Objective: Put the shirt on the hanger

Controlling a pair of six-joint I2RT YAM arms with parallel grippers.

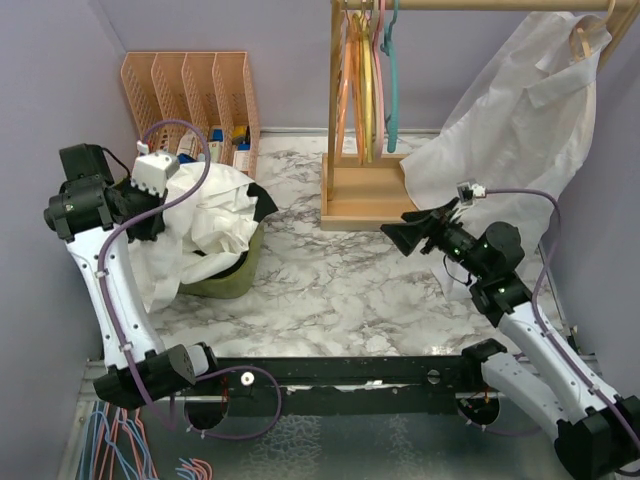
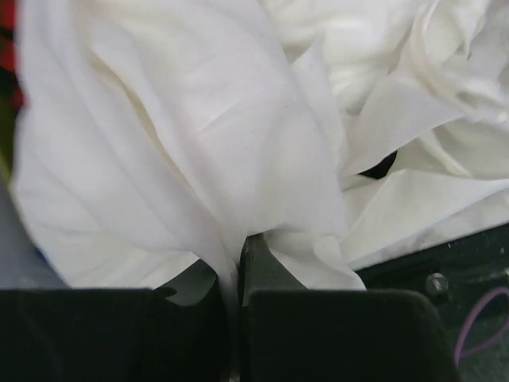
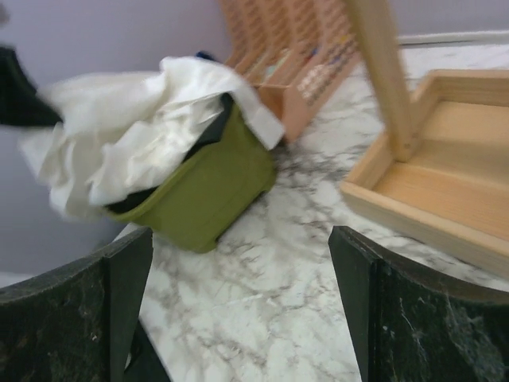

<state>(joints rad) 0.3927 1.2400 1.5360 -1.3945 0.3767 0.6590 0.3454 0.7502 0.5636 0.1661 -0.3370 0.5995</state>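
The white shirt (image 1: 215, 215) lies crumpled in and over a green basket at the left; it also shows in the right wrist view (image 3: 135, 119). My left gripper (image 2: 231, 267) is shut on a fold of the shirt (image 2: 199, 135), with fabric pinched between its jaws. The teal hanger (image 1: 392, 80) hangs by its hook from the wooden rail at the back. My right gripper (image 1: 392, 235) is open and empty above the marble table, in front of the rack base, and points toward the basket (image 3: 238, 239).
The green basket (image 1: 228, 278) (image 3: 207, 191) also holds dark garments. The wooden rack base (image 1: 365, 190) (image 3: 445, 167) stands at the back centre, with orange, yellow and pink hangers (image 1: 362, 80). Another white shirt (image 1: 510, 130) hangs at right. A peach organiser (image 1: 190, 95) stands back left.
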